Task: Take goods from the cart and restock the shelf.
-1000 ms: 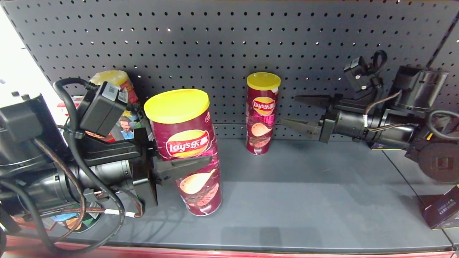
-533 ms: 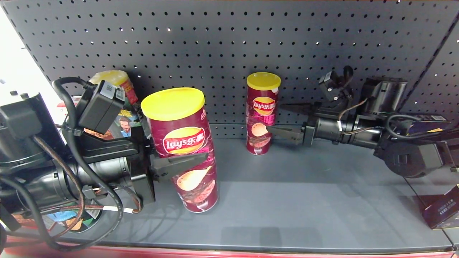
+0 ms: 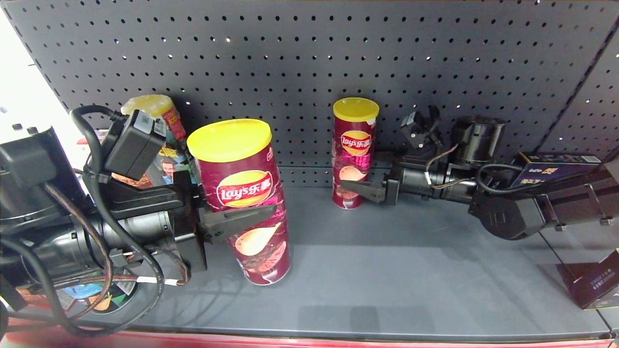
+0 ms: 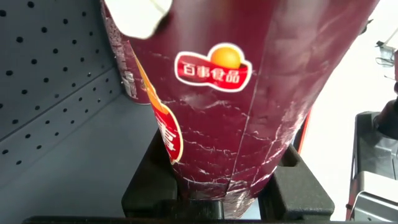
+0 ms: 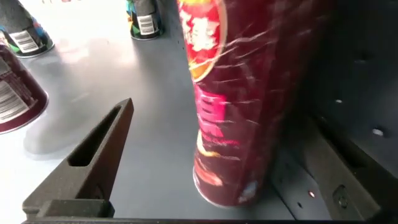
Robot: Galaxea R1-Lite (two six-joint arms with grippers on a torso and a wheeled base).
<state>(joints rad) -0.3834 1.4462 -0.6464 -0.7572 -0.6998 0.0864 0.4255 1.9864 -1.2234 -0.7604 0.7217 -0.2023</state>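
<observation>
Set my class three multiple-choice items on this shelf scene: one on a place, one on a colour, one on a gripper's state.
1. Where does the free can stand?
A. at the back, by the pegboard
B. at the front edge
C. hanging from a hook

2. What colour is the lid of the held can in the left gripper?
A. blue
B. yellow
C. white

3. How is the right gripper?
A. shut on a bottle
B. shut on nothing
C. open, with the free can between its fingers

Answers:
1 A: the head view shows it upright close to the pegboard.
2 B: the lid is plainly yellow.
3 C: the right wrist view shows one finger on each side of the can.
</observation>
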